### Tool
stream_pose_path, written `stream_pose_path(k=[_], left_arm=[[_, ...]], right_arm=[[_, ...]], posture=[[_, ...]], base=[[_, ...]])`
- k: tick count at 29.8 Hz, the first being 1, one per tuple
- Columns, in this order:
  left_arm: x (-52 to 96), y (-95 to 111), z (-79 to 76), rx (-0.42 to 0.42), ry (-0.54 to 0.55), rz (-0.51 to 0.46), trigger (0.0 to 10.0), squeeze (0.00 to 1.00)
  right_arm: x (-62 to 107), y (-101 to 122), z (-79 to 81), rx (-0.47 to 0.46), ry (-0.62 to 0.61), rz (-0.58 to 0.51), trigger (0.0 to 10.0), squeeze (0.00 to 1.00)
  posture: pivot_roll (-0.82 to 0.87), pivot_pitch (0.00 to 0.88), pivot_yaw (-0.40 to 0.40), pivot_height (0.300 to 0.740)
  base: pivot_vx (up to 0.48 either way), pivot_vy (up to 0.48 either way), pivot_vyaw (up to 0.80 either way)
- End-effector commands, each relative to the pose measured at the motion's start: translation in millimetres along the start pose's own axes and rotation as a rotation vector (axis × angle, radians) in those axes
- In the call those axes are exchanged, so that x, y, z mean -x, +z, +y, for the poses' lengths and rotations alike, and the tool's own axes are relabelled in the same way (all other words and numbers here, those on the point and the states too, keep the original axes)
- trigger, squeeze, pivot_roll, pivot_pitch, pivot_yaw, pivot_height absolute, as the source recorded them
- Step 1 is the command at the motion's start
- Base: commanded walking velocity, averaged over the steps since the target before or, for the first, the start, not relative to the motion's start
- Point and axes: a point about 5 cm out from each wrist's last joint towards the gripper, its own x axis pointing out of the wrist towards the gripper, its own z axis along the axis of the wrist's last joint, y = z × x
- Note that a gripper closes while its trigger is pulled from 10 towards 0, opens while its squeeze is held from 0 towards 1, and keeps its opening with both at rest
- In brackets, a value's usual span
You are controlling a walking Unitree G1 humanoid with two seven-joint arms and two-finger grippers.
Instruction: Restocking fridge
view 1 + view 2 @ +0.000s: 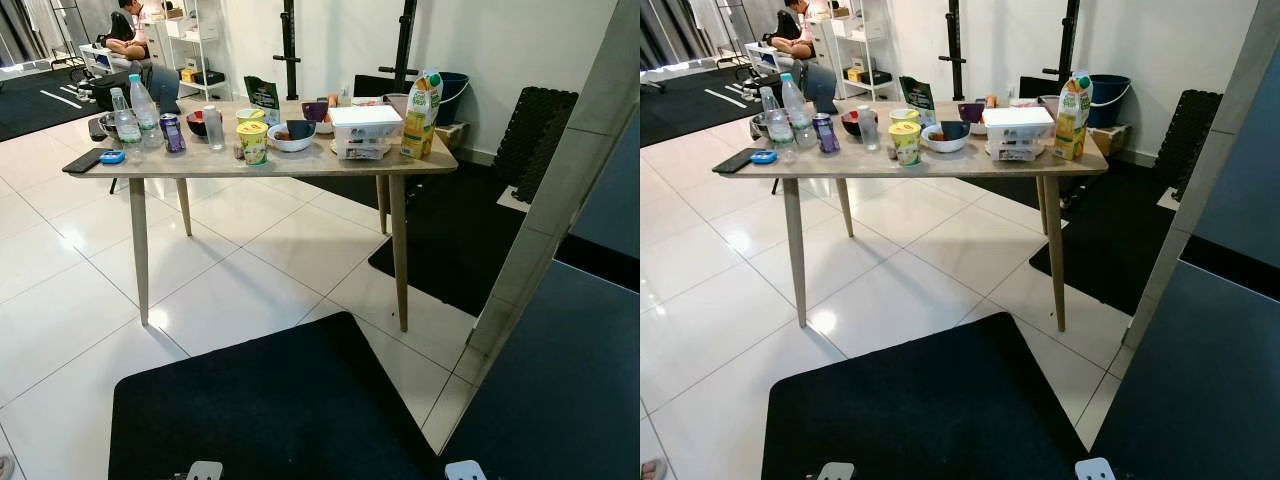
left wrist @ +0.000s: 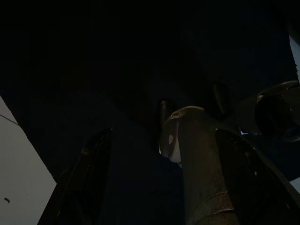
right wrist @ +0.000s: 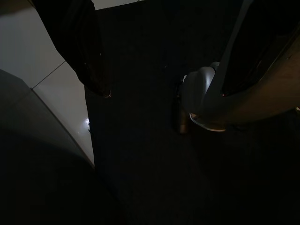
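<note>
Both arms hang idle at the robot's sides over the black mat [image 1: 270, 400]. In the left wrist view the left pincer [image 2: 159, 178] has its two dark fingers spread wide with nothing between them; in the right wrist view the right pincer [image 3: 159, 89] also stands wide and empty above the mat and the white floor tiles.

I judge this to be the very start of the restocking: the robot stands well back from the counter [image 1: 300, 162], nothing picked up. The next move calls for walking forward across the mat until the goods are within arm's reach, then choosing one item and closing on it.

On the counter I count two clear water bottles [image 1: 140, 105] at the left end, one purple can [image 1: 171, 132] just beside them, one small white bottle [image 1: 214, 128], two yellow-lidded cups [image 1: 254, 141], one white bowl [image 1: 294, 135], one dark bowl [image 1: 197, 122], one clear lidded box [image 1: 365, 130] and one upright juice carton [image 1: 422, 112] at the right end. A dark flat object [image 1: 85, 160] and a small blue thing [image 1: 112, 156] lie at the near left corner. A person [image 1: 130, 35] sits far behind. What lies behind the box is too crowded to count.
</note>
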Motion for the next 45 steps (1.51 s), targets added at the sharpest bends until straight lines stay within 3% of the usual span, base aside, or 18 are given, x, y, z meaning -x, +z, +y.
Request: stream_pose_path(k=[1, 24, 36, 45], left_arm=[[0.7, -0.7, 1.6, -0.007, 0.003, 0.002, 10.0, 0.00], [1.2, -2.1, 2.2, -0.025, 0.001, 0.011, 10.0, 0.00], [1.1, -3.6, 1.3, -0.025, -0.001, 0.015, 10.0, 0.00], [1.5, -4.4, 2.0, -0.025, 0.002, 0.015, 10.0, 0.00]], right_arm=[[0.1, -3.2, 3.1, 0.002, 0.009, 0.013, 10.0, 0.00], [0.4, -4.7, 4.1, 0.009, 0.016, 0.015, 10.0, 0.00], [0.9, -7.2, 1.3, -0.031, -0.009, 0.022, 10.0, 0.00], [0.9, -7.4, 1.7, -0.039, -0.007, 0.024, 10.0, 0.00]], posture=[[-0.07, 0.005, 0.010, 0.740], [-0.07, 0.005, 0.011, 0.740], [-0.07, 0.012, 0.013, 0.740], [-0.07, 0.015, 0.015, 0.740]], base=[[0.000, 0.000, 0.00], [0.248, 0.000, 0.00], [0.250, 0.000, 0.00], [0.000, 0.000, -0.22]])
